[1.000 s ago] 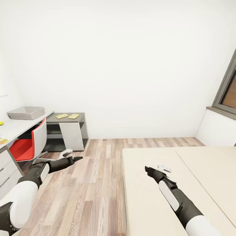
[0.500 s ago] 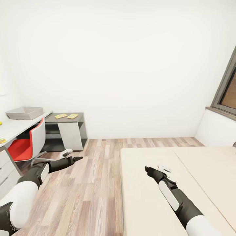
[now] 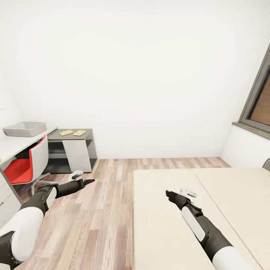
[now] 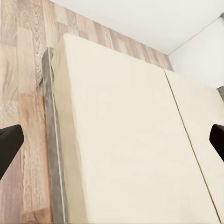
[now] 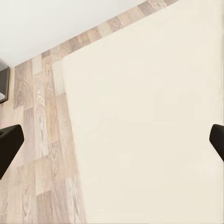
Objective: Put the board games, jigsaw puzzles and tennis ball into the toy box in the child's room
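White-walled room, wood plank floor (image 3: 105, 210), dark-framed window (image 3: 258, 101) at 3 o'clock in the head view. The bed (image 3: 225, 195) with its plain beige mattress fills the 4–5 o'clock area; no game boxes visible on the part of the mattress in view.

The desk (image 3: 15, 144) with the pale top sits at 9 o'clock, cut off by the frame edge. The toy box (image 3: 24, 129), a shallow light grey bin, rests on the desk's far end. Just past it, the lower dark grey cabinet top (image 3: 71, 135) joins at the corner; two small yellow-green flat panels lie on it side by side, the jigsaw puzzles (image 3: 72, 132), too small to make out the edges. A red and white chair (image 3: 28, 167) is tucked against the desk.

Left hand (image 3: 80, 179) hangs over the floor at 8 o'clock, near the chair, holding nothing. In the left wrist view its dark fingertips (image 4: 9, 147) sit at opposite frame edges, so fingers are wide apart, looking across the mattress and grey bed frame.

Right hand (image 3: 179, 194) hovers over the mattress at about 5 o'clock, nothing in it. In the right wrist view the fingertips (image 5: 9, 140) likewise sit far apart, over the mattress edge and floor planks.
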Tool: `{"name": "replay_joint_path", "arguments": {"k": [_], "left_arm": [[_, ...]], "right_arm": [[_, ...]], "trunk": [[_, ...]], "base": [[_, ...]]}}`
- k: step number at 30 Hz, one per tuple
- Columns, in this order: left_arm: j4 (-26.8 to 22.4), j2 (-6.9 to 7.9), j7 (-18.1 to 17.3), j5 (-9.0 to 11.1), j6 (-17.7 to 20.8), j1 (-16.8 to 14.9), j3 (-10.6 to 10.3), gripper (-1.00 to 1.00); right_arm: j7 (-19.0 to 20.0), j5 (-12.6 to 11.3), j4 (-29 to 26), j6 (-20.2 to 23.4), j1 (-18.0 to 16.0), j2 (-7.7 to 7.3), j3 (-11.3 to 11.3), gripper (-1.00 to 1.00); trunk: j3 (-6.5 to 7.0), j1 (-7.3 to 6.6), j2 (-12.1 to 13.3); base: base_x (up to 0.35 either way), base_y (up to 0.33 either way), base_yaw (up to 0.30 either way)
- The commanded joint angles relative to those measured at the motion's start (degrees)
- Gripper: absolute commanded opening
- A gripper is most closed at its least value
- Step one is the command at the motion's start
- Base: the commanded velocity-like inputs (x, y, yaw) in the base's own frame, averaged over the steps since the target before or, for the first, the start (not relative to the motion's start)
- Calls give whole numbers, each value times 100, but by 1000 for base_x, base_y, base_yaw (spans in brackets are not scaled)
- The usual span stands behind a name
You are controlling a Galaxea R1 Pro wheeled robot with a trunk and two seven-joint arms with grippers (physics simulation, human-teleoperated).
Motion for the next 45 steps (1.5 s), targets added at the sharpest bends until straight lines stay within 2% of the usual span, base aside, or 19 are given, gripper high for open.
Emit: {"name": "replay_joint_path", "arguments": {"k": [1, 45], "left_arm": [[-6, -5, -41, -57, 38, -8, 48, 100], [-7, -2, -42, -57, 38, -8, 48, 100]], "right_arm": [[-50, -42, -11, 9, -5, -8, 26, 100], [-50, -42, -14, 9, -3, -8, 26, 100]], "trunk": [[-14, 4, -14], [-14, 4, -14]], "base": [[0, -174, 0], [0, -170, 0]]}}
